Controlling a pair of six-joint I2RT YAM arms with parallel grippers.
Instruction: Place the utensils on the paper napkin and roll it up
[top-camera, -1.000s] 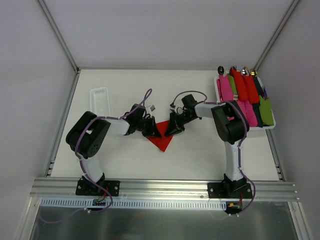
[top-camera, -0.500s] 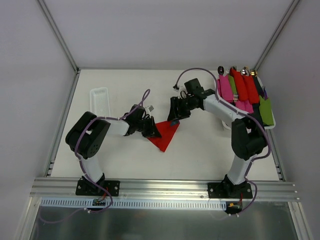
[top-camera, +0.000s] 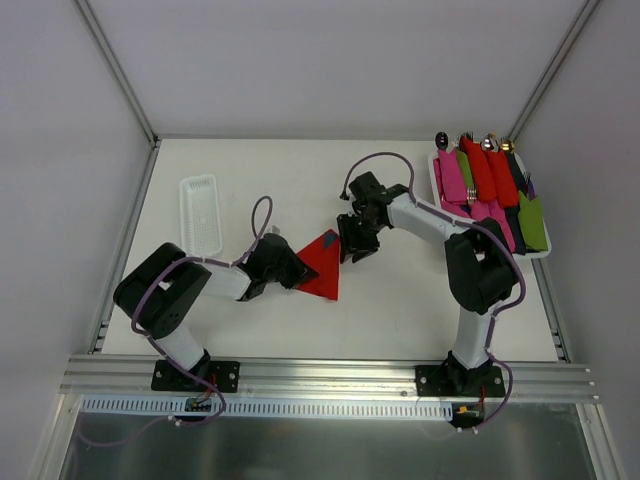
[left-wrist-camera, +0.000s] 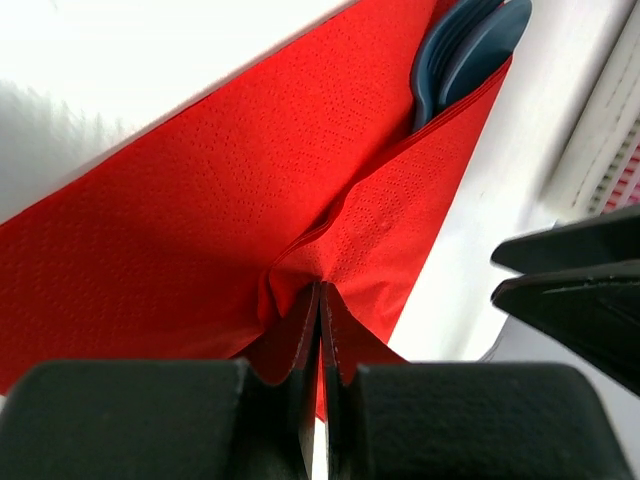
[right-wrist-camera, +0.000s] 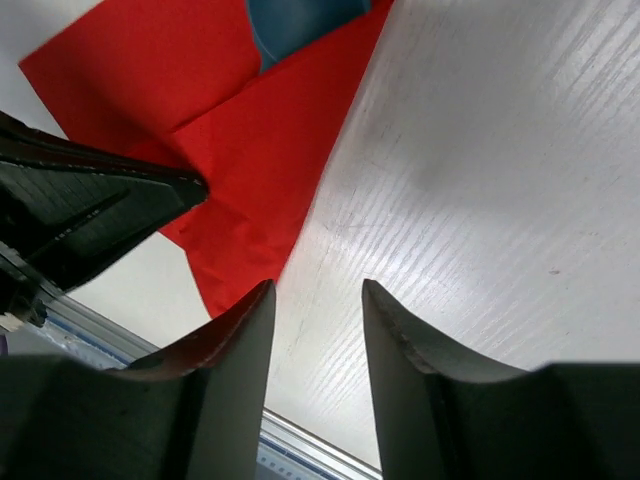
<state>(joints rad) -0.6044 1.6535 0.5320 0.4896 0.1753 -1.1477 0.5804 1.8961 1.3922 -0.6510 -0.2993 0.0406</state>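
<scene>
We found the blue utensils (left-wrist-camera: 462, 52) tucked inside the folded napkin (top-camera: 322, 262), mid-surface (top-camera: 400, 300). The left claw (left-wrist-camera: 320, 318) was pinched shut on its fold. The right claw (right-wrist-camera: 317, 300), at its 2 o'clock, hung part open (empty). The rolling, we judged, remained.

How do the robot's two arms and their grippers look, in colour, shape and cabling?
The left arm and the right arm both have white links and bulky black joint housings. A thin purple cable runs along each arm and loops free near the wrist. The left gripper and the right gripper are black, each with two tapered fingers.
</scene>
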